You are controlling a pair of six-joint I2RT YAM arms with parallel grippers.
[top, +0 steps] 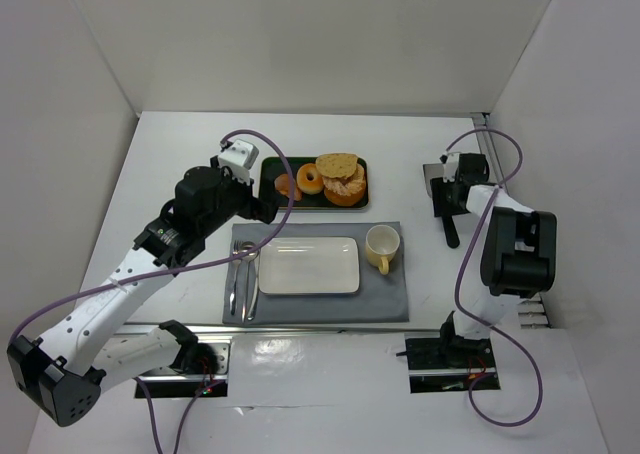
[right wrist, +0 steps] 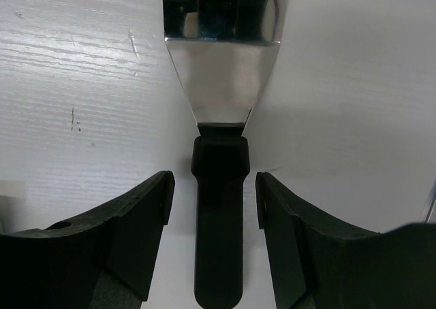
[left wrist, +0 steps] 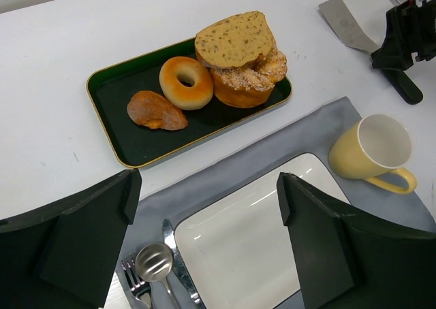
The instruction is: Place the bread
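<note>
Bread sits at the left end of the tray, long axis slanting across, ahead of my nearer left gripper, spread and empty, while my right gripper straddles the spatula unclenched.

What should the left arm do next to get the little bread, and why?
Probably move the left gripper forward and down over the bread: it is open and empty, and the bread lies untouched on the tray beside the donut, not on the plate.
</note>
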